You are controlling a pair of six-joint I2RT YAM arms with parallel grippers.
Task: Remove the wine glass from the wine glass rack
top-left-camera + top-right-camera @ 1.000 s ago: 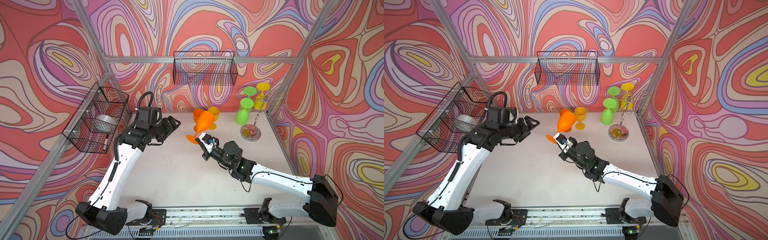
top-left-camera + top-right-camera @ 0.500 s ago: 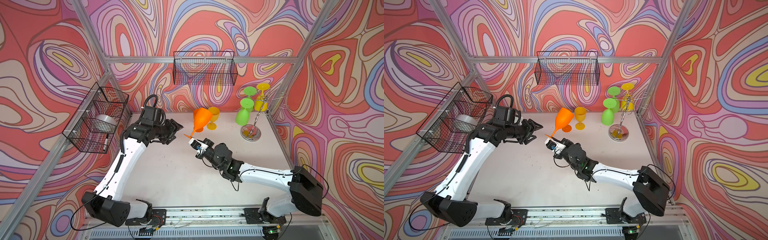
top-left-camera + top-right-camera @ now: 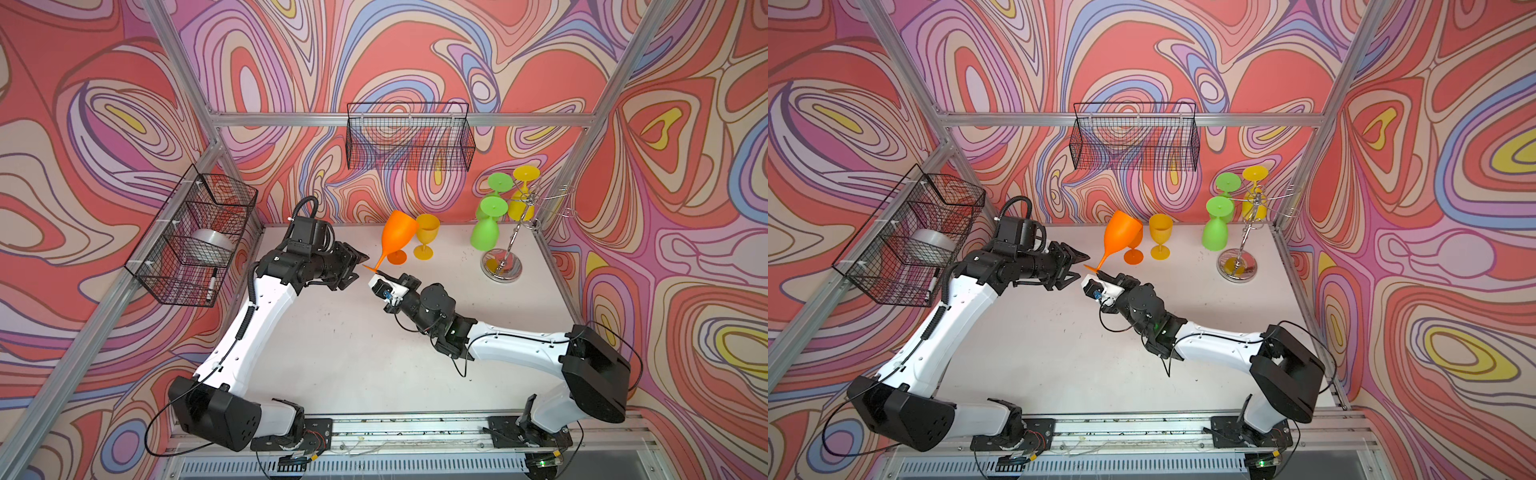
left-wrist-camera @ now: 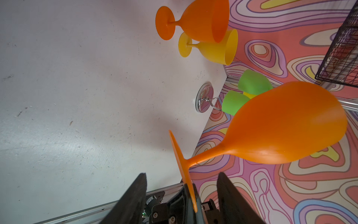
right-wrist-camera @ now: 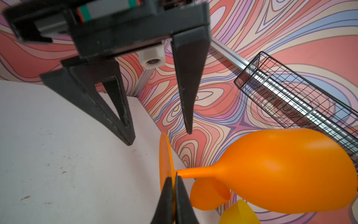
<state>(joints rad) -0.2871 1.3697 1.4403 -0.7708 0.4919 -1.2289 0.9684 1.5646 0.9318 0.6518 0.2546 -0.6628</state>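
In both top views the right end effector [image 3: 376, 273] pinches the foot of the orange glass [image 3: 399, 226] above the surface [image 3: 353, 353], well apart from the rack [image 3: 508, 271] — its stem slants up toward the back wall. Left wrist view: the left end effector [image 4: 182, 174], half wide and empty, is just beside the foot. Right wrist view: the bowl is smooth and matte.

In the left wrist view the held orange wine glass [image 4: 286, 126] hides the wine glass rack's [image 4: 203, 100] top.
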